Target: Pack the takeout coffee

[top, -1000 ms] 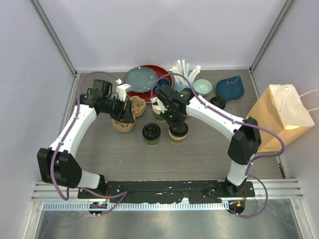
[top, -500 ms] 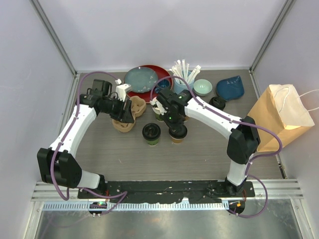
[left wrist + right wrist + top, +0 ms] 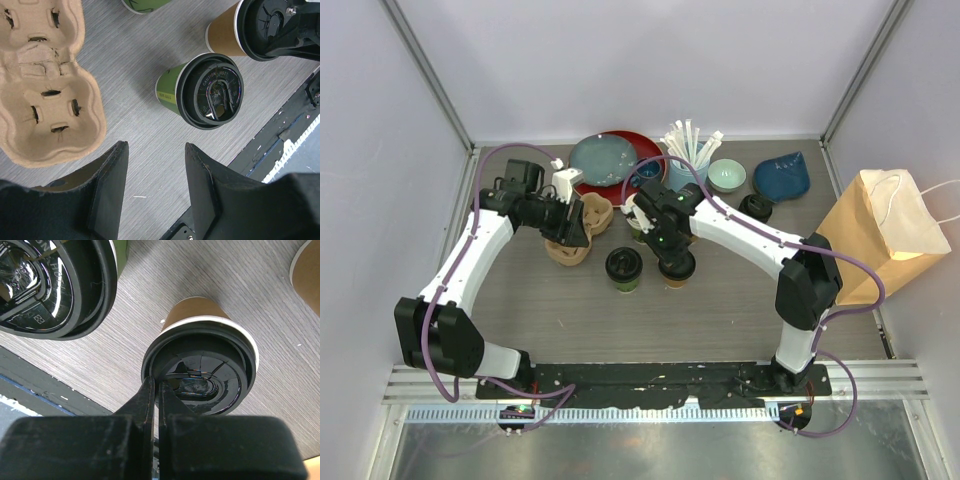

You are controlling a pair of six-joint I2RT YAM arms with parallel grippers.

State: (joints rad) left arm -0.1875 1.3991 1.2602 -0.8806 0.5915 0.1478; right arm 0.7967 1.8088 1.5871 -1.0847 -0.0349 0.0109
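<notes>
I think you are seating the lid (image 3: 200, 367): your clenched right hand (image 3: 156, 385) touches it on the brown cup (image 3: 192, 310). Next, open and grasp the cup.

Lidded cups (image 3: 624, 267) right of cup carrier (image 3: 569, 256)

A tan moulded-pulp cup carrier (image 3: 47, 100) is seen lying on the grey wood-grain table (image 3: 145, 135), its hollows facing up. At the back edge a red plate (image 3: 638, 140) is set, with a grey-blue plate (image 3: 603, 160) laid on it. To the right of these, a blue cup of white straws (image 3: 686, 150) (the straws fanned outward), a pale green bowl (image 3: 726, 174) and a dark blue dish (image 3: 780, 176) are ranged. A brown paper bag (image 3: 880, 235) with white handles is placed at the table's right edge.
</notes>
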